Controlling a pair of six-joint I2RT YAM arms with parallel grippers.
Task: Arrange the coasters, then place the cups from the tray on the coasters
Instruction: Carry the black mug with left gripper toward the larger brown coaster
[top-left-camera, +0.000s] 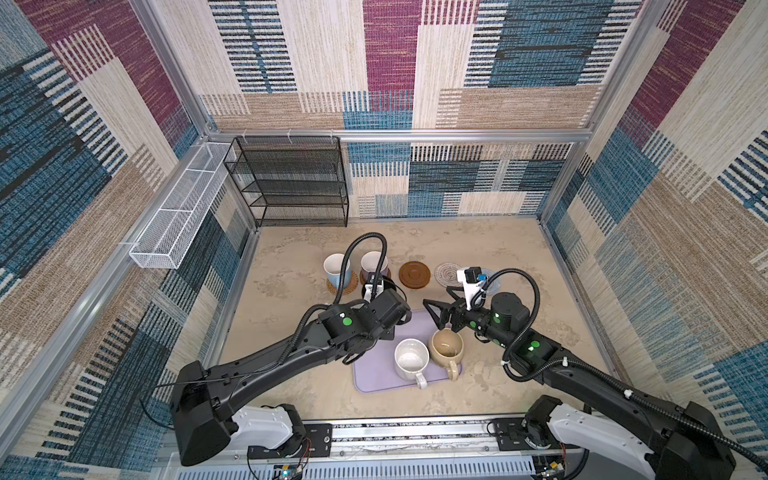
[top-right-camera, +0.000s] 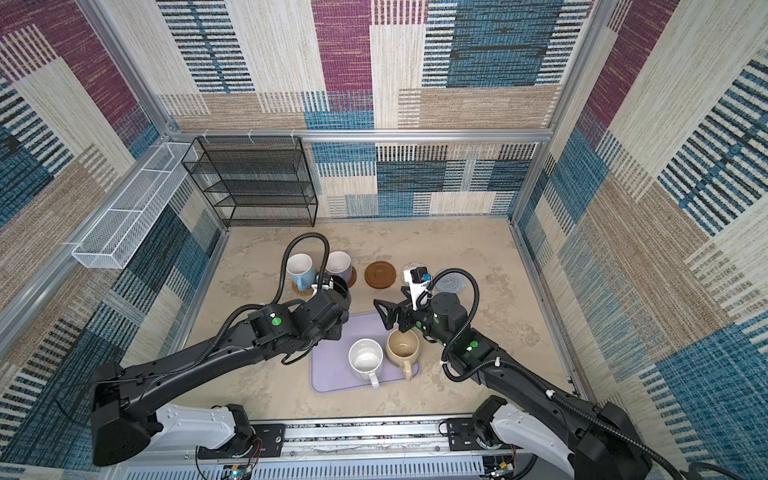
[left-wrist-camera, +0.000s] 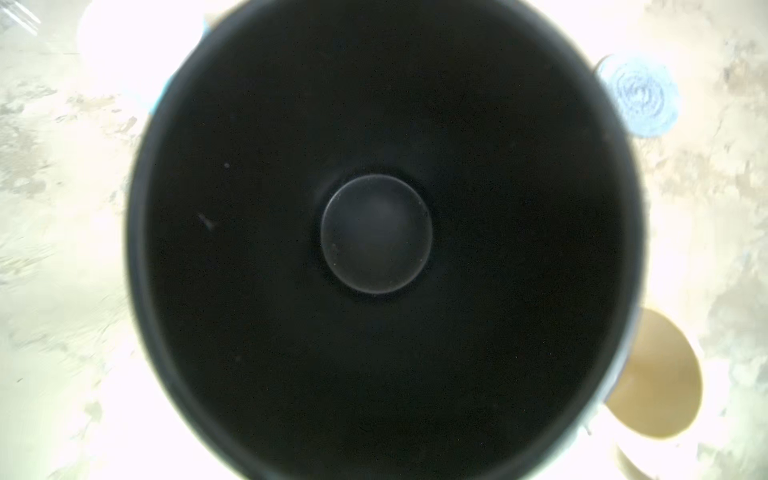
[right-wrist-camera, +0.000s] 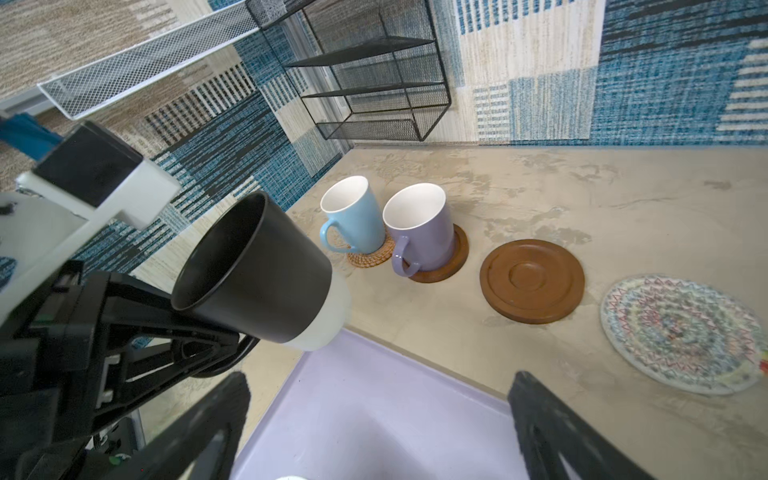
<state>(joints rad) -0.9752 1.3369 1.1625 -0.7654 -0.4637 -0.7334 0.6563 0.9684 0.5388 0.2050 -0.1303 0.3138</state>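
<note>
My left gripper (right-wrist-camera: 216, 345) is shut on the black cup (right-wrist-camera: 257, 270), which hangs tilted above the far left corner of the lavender tray (top-left-camera: 374, 374); its dark inside fills the left wrist view (left-wrist-camera: 376, 232). My right gripper (top-left-camera: 434, 311) stands open over the tray's far edge with nothing between its fingers. On the tray sit a speckled white cup (top-left-camera: 411, 359) and a beige cup (top-left-camera: 446, 347). Behind it, a light blue cup (top-left-camera: 336, 270) stands on a rattan coaster (top-left-camera: 343, 284) and a lavender cup (top-left-camera: 374, 264) on a brown one. A brown coaster (top-left-camera: 414, 274), a white crochet coaster (top-left-camera: 449, 273) and a grey-blue coaster (top-right-camera: 453, 284) lie bare.
A black wire shelf (top-left-camera: 291, 183) stands at the back left corner. A white mesh basket (top-left-camera: 178, 216) hangs on the left wall. Patterned walls close in the table on three sides.
</note>
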